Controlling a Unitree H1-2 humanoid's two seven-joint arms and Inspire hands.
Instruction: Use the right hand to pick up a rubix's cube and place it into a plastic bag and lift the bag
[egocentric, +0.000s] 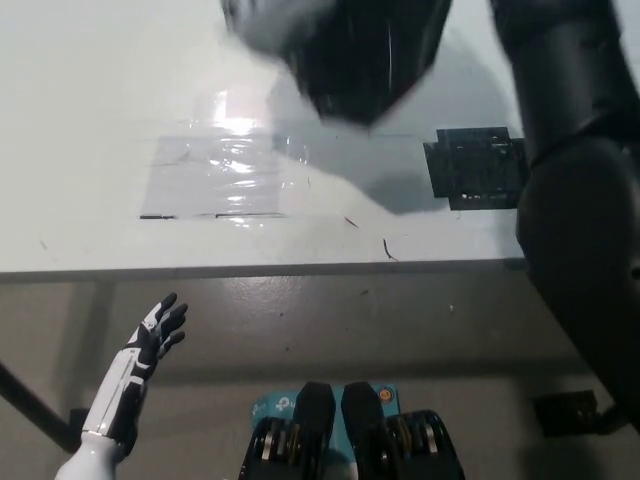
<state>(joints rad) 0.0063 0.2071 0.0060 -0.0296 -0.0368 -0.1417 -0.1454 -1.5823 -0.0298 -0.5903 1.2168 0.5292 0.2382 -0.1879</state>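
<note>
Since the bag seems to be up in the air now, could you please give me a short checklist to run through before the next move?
1. Bag off the table: ok, it hangs above the surface, with its shadow below.
2. Right robot hand's grip on the bag: cannot tell, the robot hand is out of view above the frame; only the right arm shows.
3. Cube inside the bag: cannot tell, the dark bag hides its contents.
4. Left robot hand out of the way: ok, it rests open below the table edge at lower left.
5. Table under the bag: ok, only a clear sheet and a dark patch lie nearby.
</note>
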